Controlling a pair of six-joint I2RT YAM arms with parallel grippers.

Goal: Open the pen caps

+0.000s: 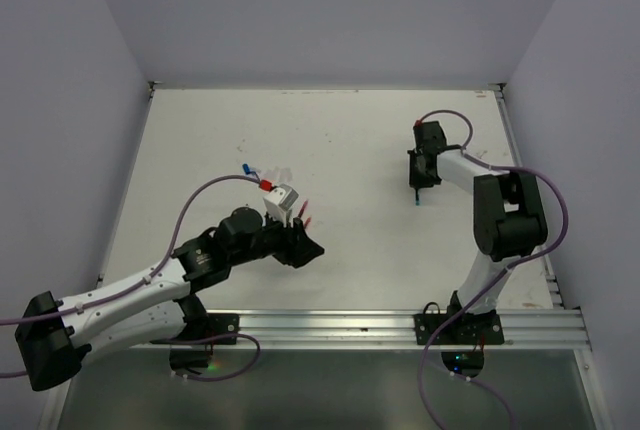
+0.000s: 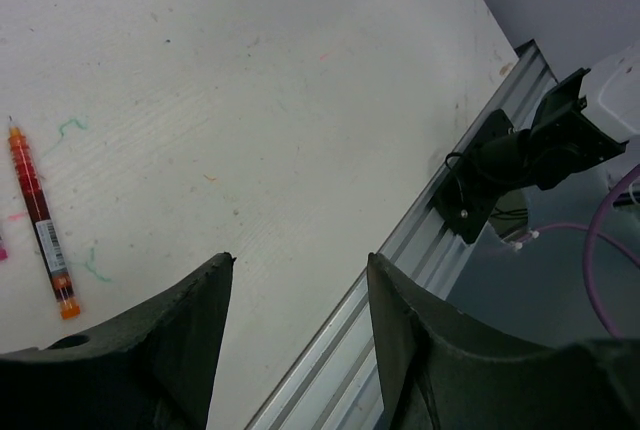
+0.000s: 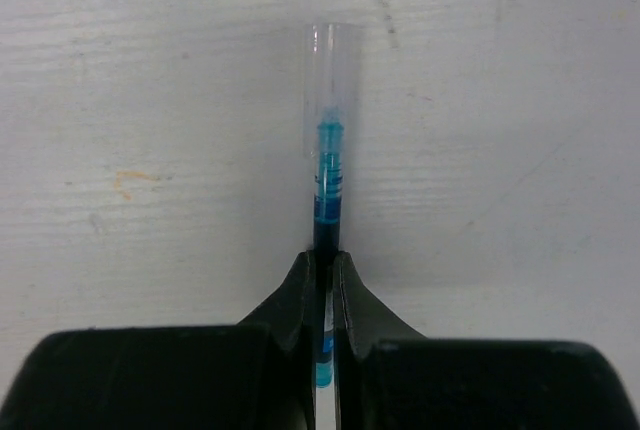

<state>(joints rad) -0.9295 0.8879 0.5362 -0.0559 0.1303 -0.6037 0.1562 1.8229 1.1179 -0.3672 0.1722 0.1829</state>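
Note:
My right gripper (image 3: 325,262) is shut on a thin blue pen (image 3: 328,195) and holds it low over the white table. A clear sleeve (image 3: 330,70) covers the pen's blue tip, which points away from the jaws. In the top view that gripper (image 1: 417,186) is at the right middle, with the pen's end (image 1: 415,201) showing below it. My left gripper (image 2: 300,265) is open and empty, near the table's front edge. A red pen (image 2: 40,220) with orange ends lies on the table to its left. It also shows in the top view (image 1: 306,210), beside the left gripper (image 1: 306,246).
A small blue thing (image 1: 245,167) and some clear pieces (image 1: 258,171) lie behind the left wrist. The aluminium rail (image 2: 400,250) runs along the table's front edge (image 1: 400,325). The right arm's base (image 2: 520,155) is bolted to it.

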